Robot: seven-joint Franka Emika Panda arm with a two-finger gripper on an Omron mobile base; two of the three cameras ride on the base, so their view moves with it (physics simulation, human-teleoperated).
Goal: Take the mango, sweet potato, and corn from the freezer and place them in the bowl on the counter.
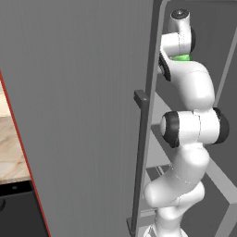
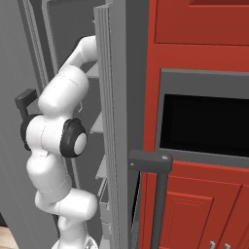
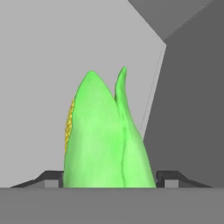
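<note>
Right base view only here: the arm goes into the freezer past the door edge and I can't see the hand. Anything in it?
Observer: In the hand view, the hand is closed on the corn, with a finger tip against each side of the green husk.
Operator: Which way is it pointing?
Observer: The pointed husk end faces away from the hand. Yellow kernels show along one side, with the grey freezer wall behind.
Operator: Where's the counter?
Observer: In the left base view, the marbled counter lies beyond the open door, on the arm's left.
</note>
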